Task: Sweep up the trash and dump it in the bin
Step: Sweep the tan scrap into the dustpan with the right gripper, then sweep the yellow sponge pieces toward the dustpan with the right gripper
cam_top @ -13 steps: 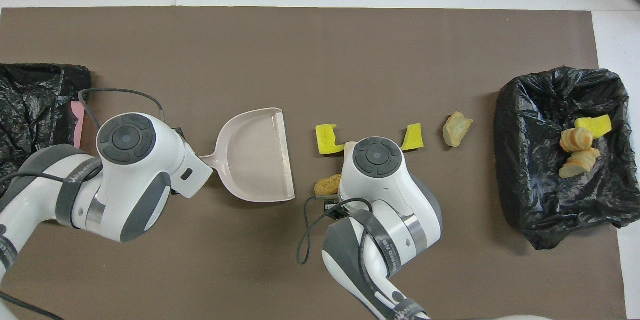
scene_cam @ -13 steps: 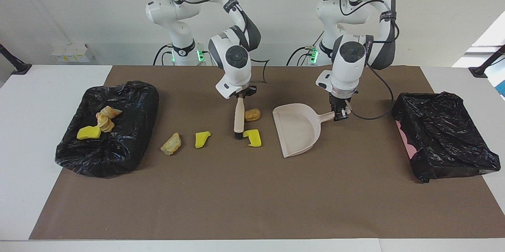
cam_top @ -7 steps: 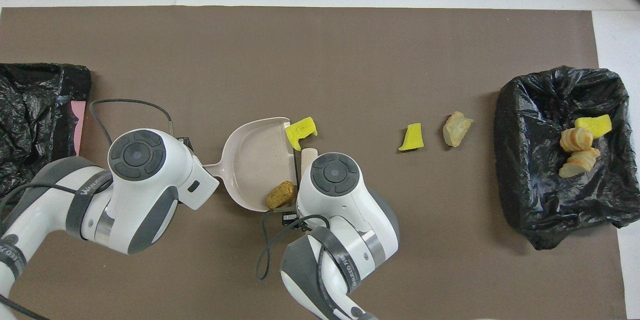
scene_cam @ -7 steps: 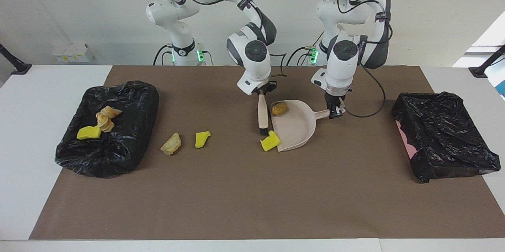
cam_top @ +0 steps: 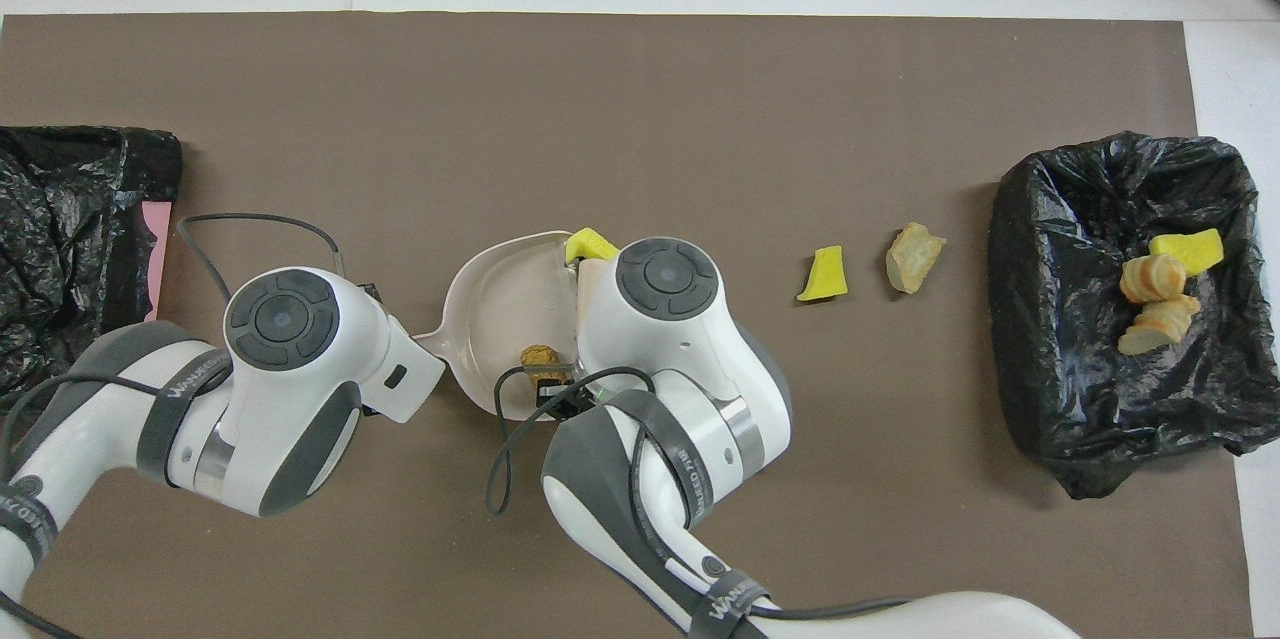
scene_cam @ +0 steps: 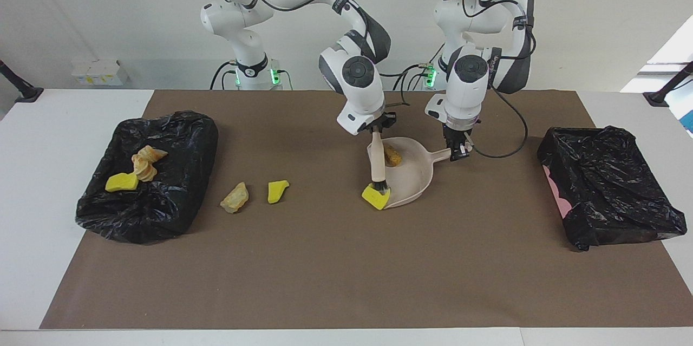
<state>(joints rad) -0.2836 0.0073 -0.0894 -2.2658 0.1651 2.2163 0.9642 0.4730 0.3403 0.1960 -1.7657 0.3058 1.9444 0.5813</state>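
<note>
Brush working a yellow scrap at the dustpan's lip, mid-desk, with two scraps waiting.

At the right arm's end of the desk (scene_cam: 32, 183) a black bag-lined bin (scene_cam: 184, 124) holds a yellow sponge piece (scene_cam: 122, 182) and tan bread-like lumps (scene_cam: 145, 162). Beside it a tan crusty lump (scene_cam: 235, 197) and a yellow sponge wedge (scene_cam: 278, 190) lie loose. The right arm's jaws are clamped on the pale wooden-handled brush (scene_cam: 376, 164), bristles against a yellow sponge scrap (scene_cam: 374, 197) at the lip of the beige plastic dustpan (scene_cam: 414, 173). A brown crusty lump (scene_cam: 392, 155) lies inside the pan. The left arm's jaws are closed on the pan's handle. A second black-bagged bin (scene_cam: 606, 183) sits at the left arm's end. The sponge scrap could slip round the pan's corner if the brush pushes off-centre, and lifting early would leave it on the desk. From overhead the right wrist hides most of the brush and part of that scrap.
</note>
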